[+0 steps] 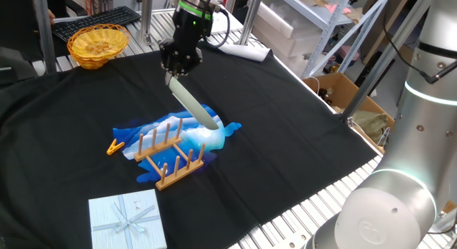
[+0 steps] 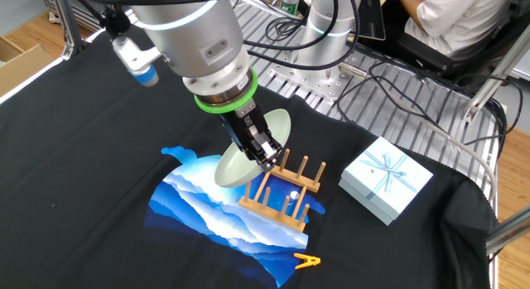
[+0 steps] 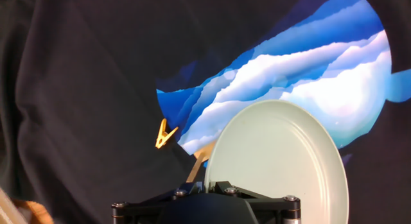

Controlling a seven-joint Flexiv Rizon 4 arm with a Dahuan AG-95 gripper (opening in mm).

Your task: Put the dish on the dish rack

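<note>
Gripper (image 2: 263, 153) clamped on tilted dish (image 2: 248, 152) above dish rack (image 2: 286, 194), fingertips hidden, rack mostly hidden in hand view.

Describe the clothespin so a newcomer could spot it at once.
Start at the blue-and-white wave print on the black cloth and find the wooden dish rack standing on it. Just off the print's edge beside the rack lies the clothespin: small, orange, the only such piece lying flat.
</note>
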